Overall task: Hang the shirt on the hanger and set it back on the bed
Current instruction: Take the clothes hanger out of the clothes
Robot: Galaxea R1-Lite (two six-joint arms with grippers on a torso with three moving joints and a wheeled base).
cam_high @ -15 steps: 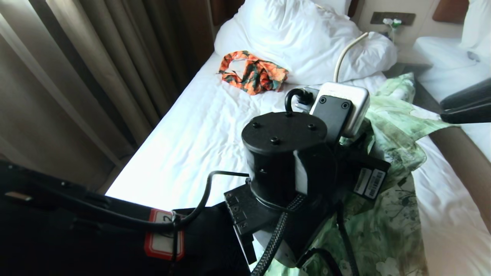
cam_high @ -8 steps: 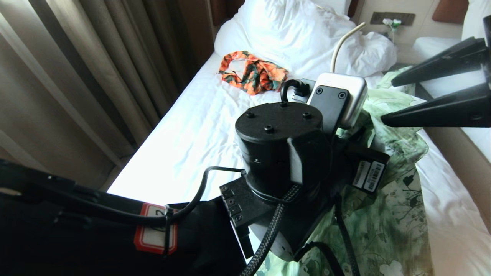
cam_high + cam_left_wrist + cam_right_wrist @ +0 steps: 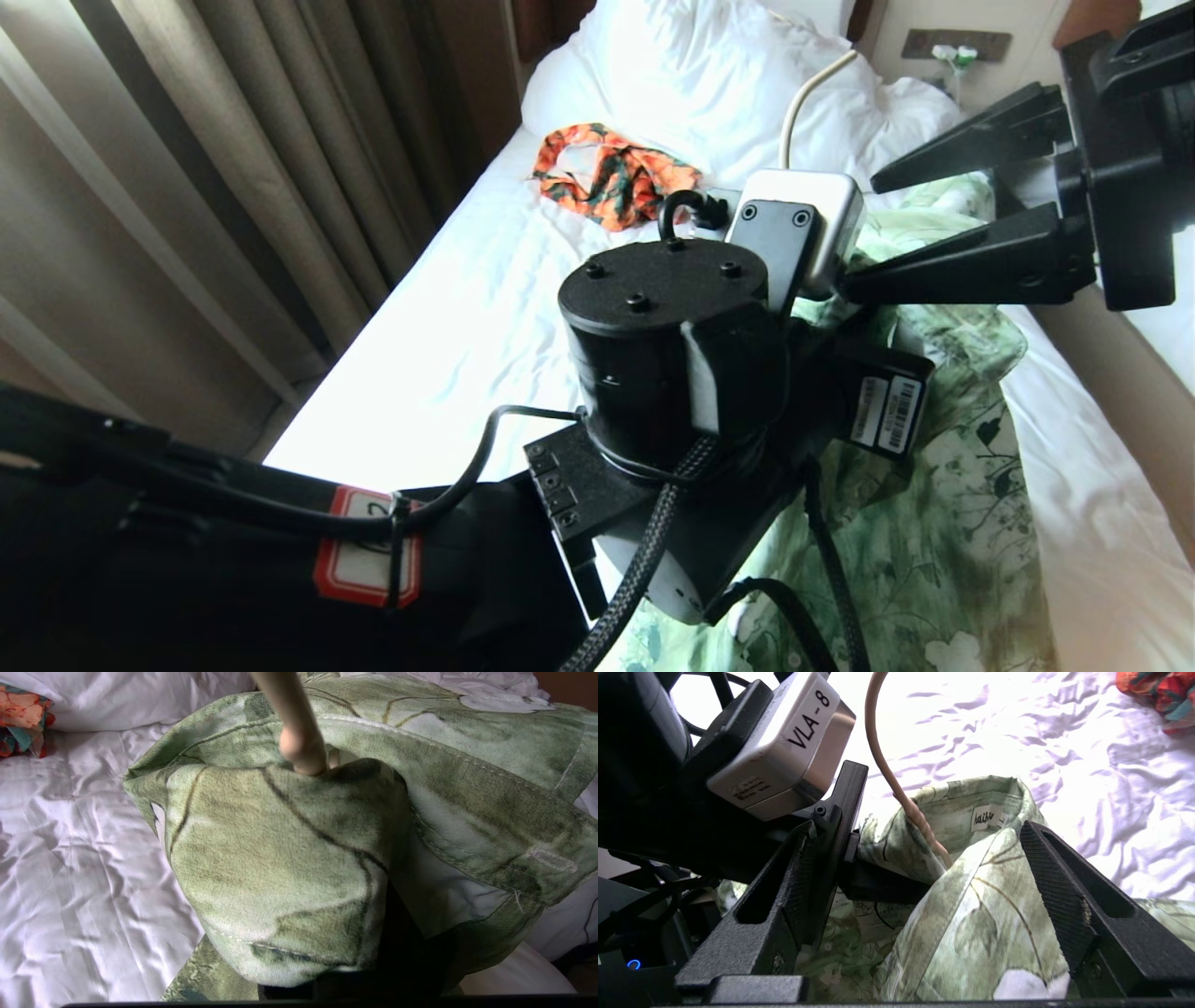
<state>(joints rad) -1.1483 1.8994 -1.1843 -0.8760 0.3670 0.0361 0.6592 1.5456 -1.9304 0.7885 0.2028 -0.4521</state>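
left gripper (image 3: 327, 980): hidden under cloth, fingers together, clamped on what cannot be told | right gripper (image 3: 920, 896): jaws wide apart astride the shirt (image 3: 971, 914) collar, gripping nothing | hanger (image 3: 896, 784): hook rising out of the collar | shirt: draped over the bed (image 3: 467, 345), below the pillow (image 3: 719, 84).

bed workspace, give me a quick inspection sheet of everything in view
surface: bed, wrinkled white sheet, pillow at its head
job's things: shirt draped over the bed's right edge; hanger hook sticks out of the collar
clutter: orange patterned garment beside the pillow
grippers: left gripper shut, under shirt fabric at the collar; right gripper open, astride the collar
cables: black leads on the left arm
surroundings: curtain on the left, second bed right
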